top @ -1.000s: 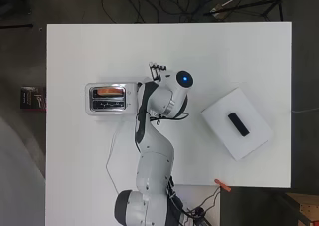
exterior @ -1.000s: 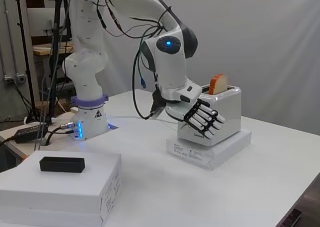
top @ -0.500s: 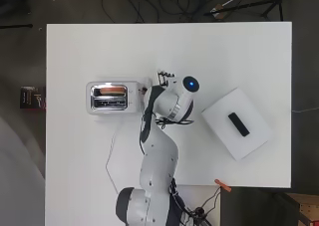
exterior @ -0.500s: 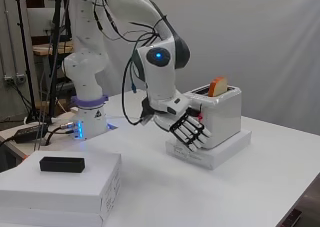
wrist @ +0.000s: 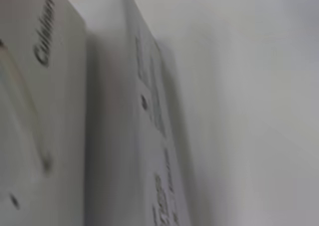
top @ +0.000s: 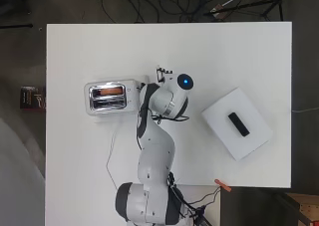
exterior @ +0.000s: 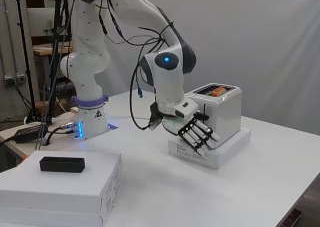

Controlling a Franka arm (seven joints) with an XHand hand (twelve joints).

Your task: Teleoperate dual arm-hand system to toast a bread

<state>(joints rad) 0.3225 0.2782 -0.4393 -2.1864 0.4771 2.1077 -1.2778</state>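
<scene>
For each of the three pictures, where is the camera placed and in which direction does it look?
Overhead: above the table, looking straight down; arm reaches up from the bottom edge beside the toaster.
Side: across the table; arm at left, open hand beside the toaster.
Wrist: at the wrist, very close to the toaster's wall; no hand visible.
Overhead and side share toaster and white box.

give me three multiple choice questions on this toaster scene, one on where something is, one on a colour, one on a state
1. Where does the toaster stand?
A. on a flat white box
B. on the bare table
C. on the floor

2. What colour is the small block on the other white box?
A. red
B. black
C. yellow

3. How is the bread in the toaster?
A. lying beside it
B. standing fully clear of the slot
C. sunk low in the slot

Answers:
1. A, a flat white box lies under it in the side view.
2. B, it shows black in both views.
3. C, only its top edge shows at the slot.
</scene>
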